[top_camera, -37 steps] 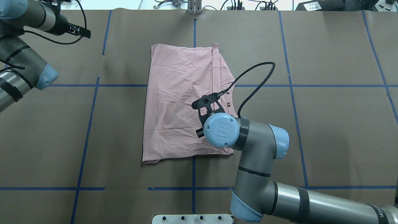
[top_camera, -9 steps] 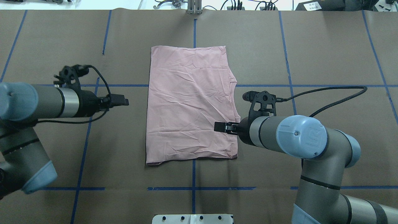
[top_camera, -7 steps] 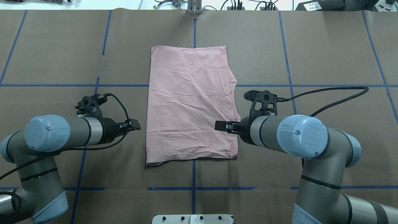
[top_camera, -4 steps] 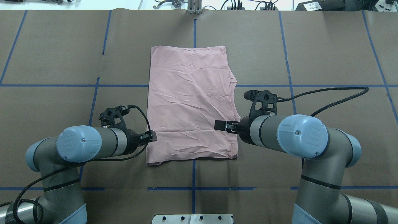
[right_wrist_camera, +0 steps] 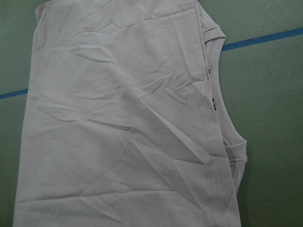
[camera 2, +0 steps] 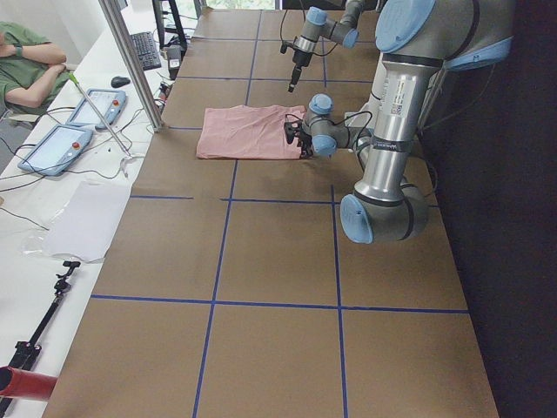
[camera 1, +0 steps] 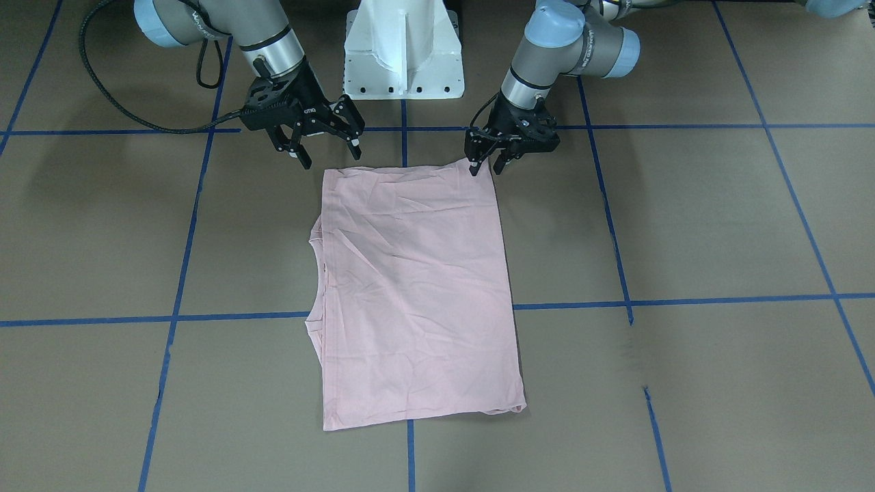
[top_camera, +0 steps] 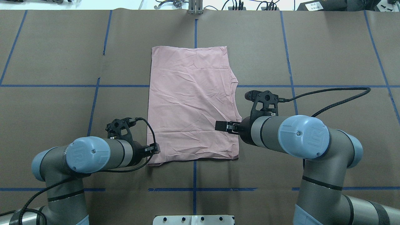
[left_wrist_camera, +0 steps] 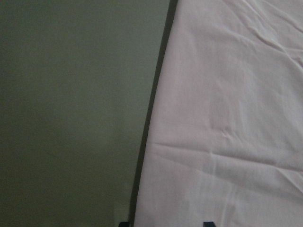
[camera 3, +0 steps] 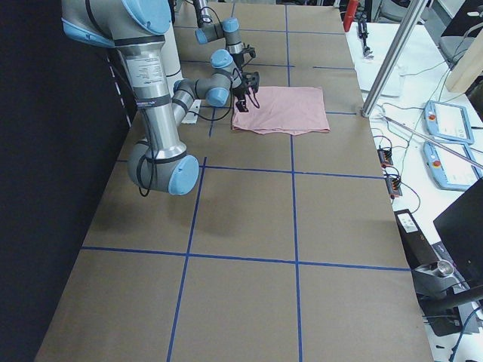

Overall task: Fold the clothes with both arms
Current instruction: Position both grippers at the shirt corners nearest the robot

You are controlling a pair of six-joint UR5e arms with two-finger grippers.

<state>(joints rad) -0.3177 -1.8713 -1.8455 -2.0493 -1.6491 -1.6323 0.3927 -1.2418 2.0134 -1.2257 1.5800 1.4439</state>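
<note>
The shirt [camera 1: 417, 287] seemed folded lengthwise; left gripper [camera 1: 485, 168] and right gripper [camera 1: 331, 157] hung spread, empty, by its near edge; crosswise fold probably left.

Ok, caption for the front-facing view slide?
Left gripper and right gripper, jaws open, poised by the folded pink T-shirt's robot-side edge.

Pink T-shirt [top_camera: 190, 103], folded, plain side up, flat

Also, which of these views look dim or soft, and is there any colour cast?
Left wrist view: dim and soft, with a dark shadow line along the T-shirt edge. Right wrist view: greenish cast on the table, wrinkles sharp. Overhead view: even light, sharp.
</note>
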